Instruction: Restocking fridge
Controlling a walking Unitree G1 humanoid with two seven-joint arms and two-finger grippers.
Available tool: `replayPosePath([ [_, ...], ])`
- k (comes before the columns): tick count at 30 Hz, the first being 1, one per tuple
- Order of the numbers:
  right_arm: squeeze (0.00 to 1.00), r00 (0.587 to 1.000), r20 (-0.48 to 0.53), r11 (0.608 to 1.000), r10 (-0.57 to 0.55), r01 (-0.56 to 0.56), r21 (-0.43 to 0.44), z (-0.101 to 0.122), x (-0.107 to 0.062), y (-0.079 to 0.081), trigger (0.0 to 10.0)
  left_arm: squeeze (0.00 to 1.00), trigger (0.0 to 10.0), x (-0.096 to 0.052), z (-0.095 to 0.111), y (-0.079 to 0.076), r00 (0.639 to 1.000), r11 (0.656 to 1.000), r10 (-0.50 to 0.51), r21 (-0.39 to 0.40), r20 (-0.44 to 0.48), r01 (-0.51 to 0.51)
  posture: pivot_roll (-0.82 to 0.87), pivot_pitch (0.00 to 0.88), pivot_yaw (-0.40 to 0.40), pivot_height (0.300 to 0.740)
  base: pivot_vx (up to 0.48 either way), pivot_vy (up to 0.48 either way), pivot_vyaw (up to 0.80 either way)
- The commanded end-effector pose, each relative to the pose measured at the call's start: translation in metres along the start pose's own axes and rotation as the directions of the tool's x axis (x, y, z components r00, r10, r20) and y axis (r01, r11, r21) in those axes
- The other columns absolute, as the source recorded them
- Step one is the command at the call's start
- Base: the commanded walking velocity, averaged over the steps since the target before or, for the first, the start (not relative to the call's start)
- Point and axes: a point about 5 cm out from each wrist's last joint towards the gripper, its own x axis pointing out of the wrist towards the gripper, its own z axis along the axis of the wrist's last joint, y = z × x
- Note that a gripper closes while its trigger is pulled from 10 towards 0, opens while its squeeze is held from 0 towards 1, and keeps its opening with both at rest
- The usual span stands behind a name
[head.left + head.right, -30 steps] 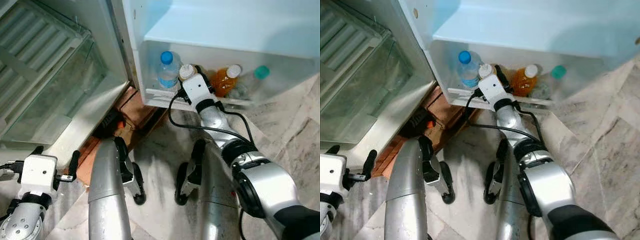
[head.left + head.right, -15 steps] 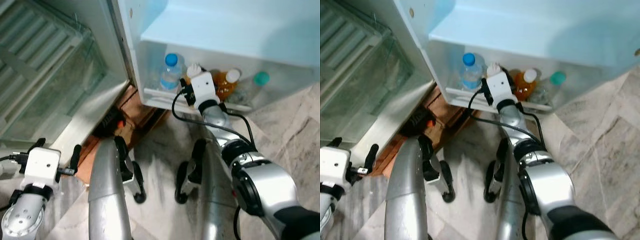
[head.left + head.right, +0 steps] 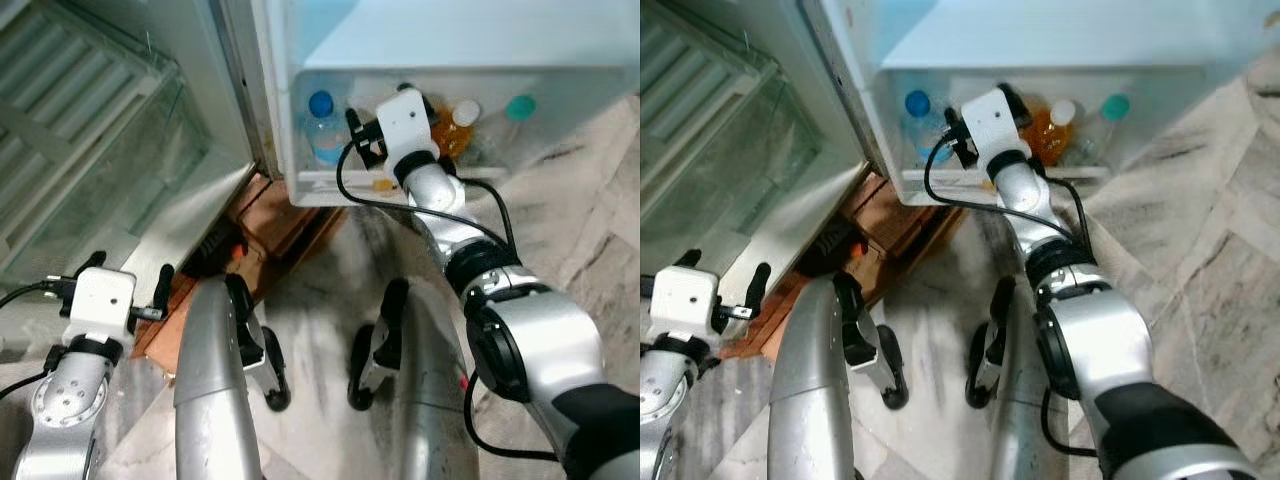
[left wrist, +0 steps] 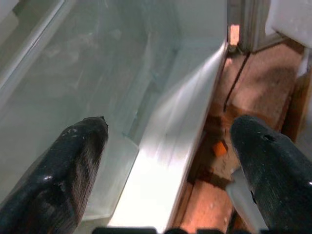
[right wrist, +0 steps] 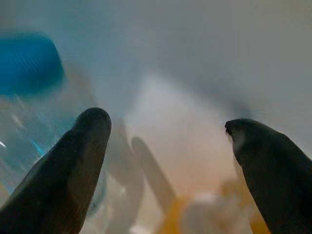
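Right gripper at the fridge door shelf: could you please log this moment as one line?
right gripper: open, in door shelf beside blue-capped bottle | left gripper: open, idle near fridge base

- Marble floor (image 3: 580, 215): pale grey-beige stone with darker veins, covering the scene from 3 o'clock round to 6 o'clock.
- Reddish-brown bricks (image 3: 275, 222): set under the appliance's base, just left of centre, at about 10 o'clock from the middle. One brick edge lies against the white base.
- Small orange piece (image 4: 219, 147): lies on the bricks, seen in the left wrist view. It also shows as an orange spot (image 3: 238, 249) beside a dark object.
- Dark object (image 3: 212, 246): black, lying in the shadow on the bricks; what it is cannot be told.
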Motion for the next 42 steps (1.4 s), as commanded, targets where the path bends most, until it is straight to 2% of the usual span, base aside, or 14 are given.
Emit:
replayPosePath([
  [1, 1.00, 1.000, -0.003, 1.000, 0.022, -0.022, -0.009, -0.002, -0.001, 0.000, 10.0, 0.00, 10.0, -0.002, -0.010, -0.005, 0.999, 1.000, -0.007, 0.004, -0.035, 0.007, 0.16, 0.268, -0.028, 0.522, 0.000, 0.000, 0.00],
  [9, 1.00, 0.997, -0.015, 0.997, 0.073, -0.073, -0.029, -0.005, -0.003, -0.003, 10.0, 0.00, 10.0, 0.015, -0.010, -0.007, 1.000, 1.000, -0.009, 0.000, -0.003, 0.009, 0.13, 0.204, -0.026, 0.522, 0.000, 0.000, 0.00],
  [16, 1.00, 0.992, -0.002, 0.987, 0.127, -0.126, 0.102, -0.029, -0.027, 0.007, 10.0, 0.00, 10.0, 0.016, -0.019, -0.016, 1.000, 0.999, -0.030, -0.018, -0.002, 0.029, 0.10, 0.131, -0.020, 0.522, 0.000, 0.000, 0.00],
  [17, 1.00, 0.991, 0.008, 0.981, 0.132, -0.132, 0.141, -0.040, -0.042, 0.014, 10.0, 0.00, 10.0, 0.014, -0.022, -0.021, 0.999, 0.998, -0.048, -0.036, -0.008, 0.047, 0.08, 0.101, -0.024, 0.522, 0.000, 0.000, 0.00],
  [21, 1.00, 0.992, 0.015, 0.974, 0.127, -0.128, 0.189, -0.054, -0.064, 0.023, 10.0, 0.00, 10.0, 0.012, -0.025, -0.029, 0.997, 0.996, -0.071, -0.060, -0.009, 0.070, 0.07, 0.085, -0.029, 0.522, 0.000, 0.000, 0.00],
  [23, 1.00, 0.996, -0.022, 0.967, 0.082, -0.074, 0.245, -0.067, -0.087, 0.030, 10.0, 0.00, 10.0, 0.013, -0.025, -0.034, 0.997, 0.994, -0.084, -0.067, 0.002, 0.083, 0.07, 0.077, -0.031, 0.522, 0.000, 0.000, 0.00],
  [24, 1.00, 0.996, -0.022, 0.967, 0.082, -0.074, 0.245, -0.067, -0.087, 0.030, 10.0, 0.00, 10.0, 0.013, -0.025, -0.034, 0.997, 0.994, -0.084, -0.067, 0.002, 0.083, 0.07, 0.077, -0.031, 0.522, 0.000, 0.000, 0.00],
  [25, 1.00, 0.998, -0.053, 0.960, 0.042, -0.026, 0.280, -0.075, -0.105, 0.034, 10.0, 0.00, 10.0, 0.014, -0.025, -0.035, 0.997, 0.994, -0.081, -0.074, 0.012, 0.082, 0.05, 0.074, -0.024, 0.522, 0.000, 0.000, 0.00],
  [27, 1.00, 0.997, -0.068, 0.954, 0.023, -0.002, 0.299, -0.077, -0.111, 0.035, 10.0, 0.00, 10.0, 0.014, -0.025, -0.036, 0.997, 0.994, -0.078, -0.076, 0.015, 0.079, 0.05, 0.070, -0.022, 0.522, 0.000, 0.000, 0.00],
  [28, 1.00, 0.996, -0.094, 0.948, -0.011, 0.040, 0.315, -0.080, -0.127, 0.037, 10.0, 0.00, 10.0, 0.016, -0.025, -0.034, 0.998, 0.994, -0.065, -0.085, 0.018, 0.067, 0.04, 0.058, -0.020, 0.522, 0.000, 0.000, 0.00],
  [29, 0.86, 0.994, -0.109, 0.948, -0.028, 0.061, 0.311, -0.081, -0.135, 0.038, 10.0, 0.00, 10.0, 0.016, -0.025, -0.034, 0.998, 0.994, -0.062, -0.088, 0.019, 0.064, 0.04, 0.055, -0.019, 0.522, 0.000, 0.000, 0.00],
  [30, 0.00, 0.989, -0.137, 0.947, -0.052, 0.093, 0.308, -0.083, -0.144, 0.039, 10.0, 0.00, 10.0, 0.015, -0.026, -0.034, 0.998, 0.994, -0.061, -0.090, 0.018, 0.062, 0.03, 0.046, -0.016, 0.522, 0.000, 0.000, 0.00],
  [36, 0.00, 0.982, -0.183, 0.928, -0.046, 0.110, 0.357, -0.083, -0.165, 0.046, 10.0, 0.00, 10.0, 0.011, -0.035, -0.038, 0.998, 0.992, -0.066, -0.110, -0.011, 0.064, 0.00, 0.027, 0.001, 0.522, 0.000, 0.000, 0.00],
  [42, 0.00, 0.966, -0.238, 0.907, -0.099, 0.186, 0.377, -0.088, -0.169, 0.043, 10.0, 0.00, 10.0, 0.012, -0.041, -0.048, 0.997, 0.990, -0.076, -0.118, -0.019, 0.073, 0.00, 0.000, -0.002, 0.547, 0.000, 0.000, 0.00],
])
